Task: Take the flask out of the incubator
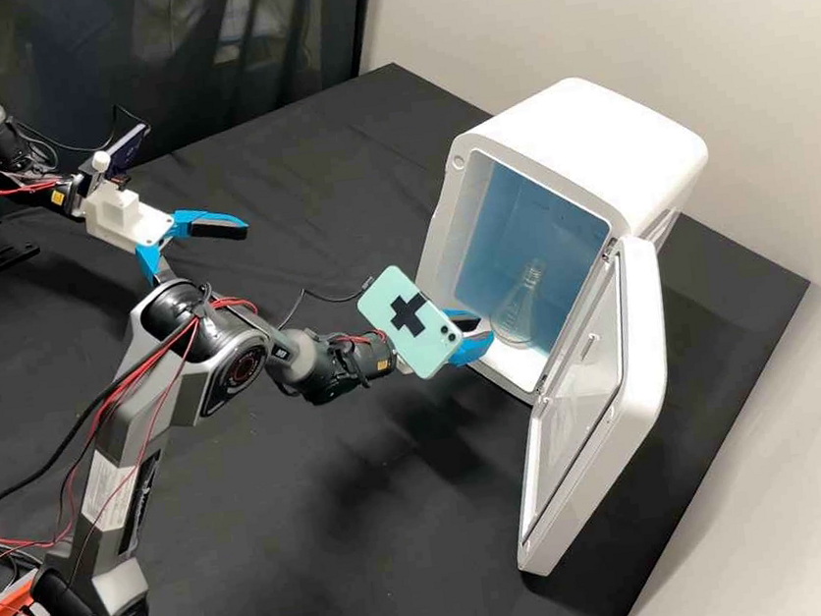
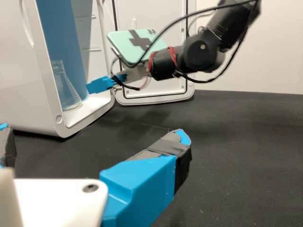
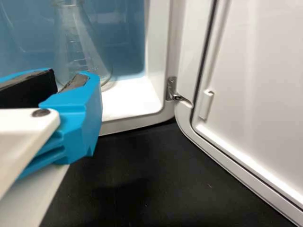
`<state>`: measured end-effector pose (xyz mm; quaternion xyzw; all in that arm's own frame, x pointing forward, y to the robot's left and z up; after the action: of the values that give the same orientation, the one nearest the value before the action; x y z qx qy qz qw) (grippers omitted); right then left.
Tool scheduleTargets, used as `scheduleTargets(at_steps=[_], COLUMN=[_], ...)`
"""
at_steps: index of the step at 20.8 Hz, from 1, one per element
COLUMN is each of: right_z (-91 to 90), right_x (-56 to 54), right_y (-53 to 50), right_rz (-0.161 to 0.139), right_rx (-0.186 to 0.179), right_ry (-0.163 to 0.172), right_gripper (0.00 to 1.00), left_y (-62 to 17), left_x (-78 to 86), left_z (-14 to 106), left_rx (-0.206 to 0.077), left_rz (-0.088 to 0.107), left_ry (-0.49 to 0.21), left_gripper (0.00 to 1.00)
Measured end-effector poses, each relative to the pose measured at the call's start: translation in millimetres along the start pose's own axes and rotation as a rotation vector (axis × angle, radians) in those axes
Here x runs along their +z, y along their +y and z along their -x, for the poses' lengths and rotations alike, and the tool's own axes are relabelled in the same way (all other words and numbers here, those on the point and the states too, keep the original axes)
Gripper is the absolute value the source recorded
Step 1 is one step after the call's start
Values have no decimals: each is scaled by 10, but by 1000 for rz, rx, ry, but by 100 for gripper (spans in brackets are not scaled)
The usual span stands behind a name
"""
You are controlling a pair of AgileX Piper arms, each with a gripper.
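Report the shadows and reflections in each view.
High view: soft shadows lie on the bench under the right arm and the incubator door, while the blue interior shows bright. Left wrist view: pale highlights outline the flask. Right wrist view: a dark shadow sits on the bench below the right gripper, and light streaks run down the flask.

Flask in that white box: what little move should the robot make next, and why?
Probably ease the right hand forward into the incubator toward the flask: the door is open, the flask stands inside ungripped, and the hand sits just at the opening.
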<state>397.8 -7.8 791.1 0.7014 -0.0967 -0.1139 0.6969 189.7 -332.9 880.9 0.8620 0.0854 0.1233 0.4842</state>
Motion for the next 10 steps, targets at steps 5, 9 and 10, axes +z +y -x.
scheduleTargets(at_steps=[5, 9, 10], right_z=[58, 12, -21], right_x=[40, -151, -224], right_y=[21, 43, 52], right_rz=[-11, 12, 22], right_rx=[20, 35, 46], right_ry=[16, 59, 69], right_gripper=[100, 100, 100], left_y=[34, 34, 36], left_x=[12, 13, 13], left_z=[9, 9, 9], left_rx=[18, 19, 21], left_rz=[-7, -7, -7], left_ry=[-5, -5, -6], left_gripper=[100, 100, 100])
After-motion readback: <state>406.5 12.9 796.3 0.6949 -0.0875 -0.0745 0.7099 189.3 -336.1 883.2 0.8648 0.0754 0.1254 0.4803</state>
